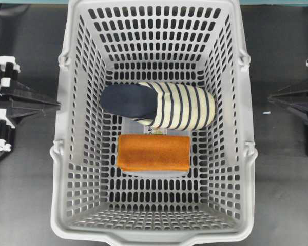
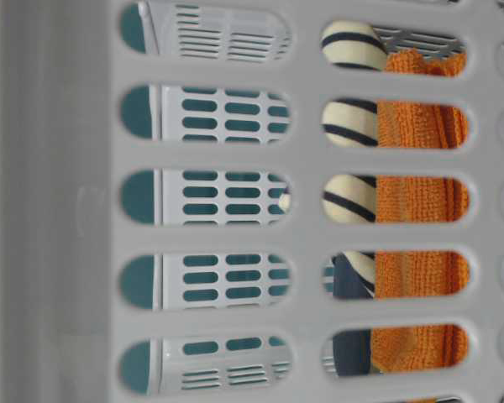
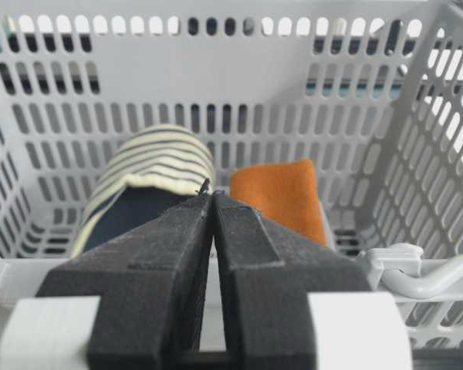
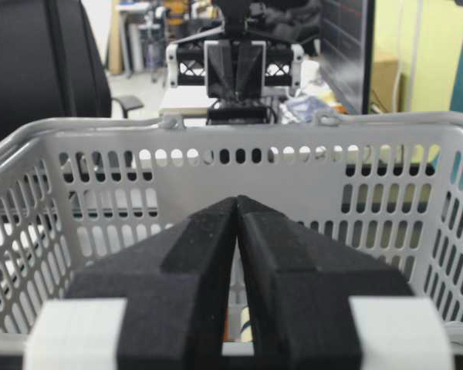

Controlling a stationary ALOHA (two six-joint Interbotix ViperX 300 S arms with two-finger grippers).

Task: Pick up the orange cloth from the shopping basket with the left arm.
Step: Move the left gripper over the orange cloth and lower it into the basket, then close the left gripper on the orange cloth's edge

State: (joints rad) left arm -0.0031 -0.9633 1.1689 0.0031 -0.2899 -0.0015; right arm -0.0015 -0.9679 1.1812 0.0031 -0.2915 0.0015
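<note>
The orange cloth (image 1: 153, 152) lies folded flat on the floor of the grey shopping basket (image 1: 61, 154), just in front of a striped slipper. It also shows in the left wrist view, orange cloth (image 3: 282, 196), and through the wall slots at table level, orange cloth (image 2: 420, 201). My left gripper (image 3: 212, 194) is shut and empty, outside the basket's left wall at rim height, tips pointing inward. In the overhead view the left gripper (image 1: 55, 105) sits at the left rim. My right gripper (image 4: 237, 199) is shut and empty outside the right wall; the right gripper (image 1: 272, 97) points at the right rim.
A navy and cream striped slipper (image 1: 161, 105) lies across the basket floor behind the cloth. A clear labelled container (image 1: 154, 131) peeks out beneath the cloth and slipper. The basket's tall perforated walls surround everything. Dark table (image 1: 25, 61) lies either side.
</note>
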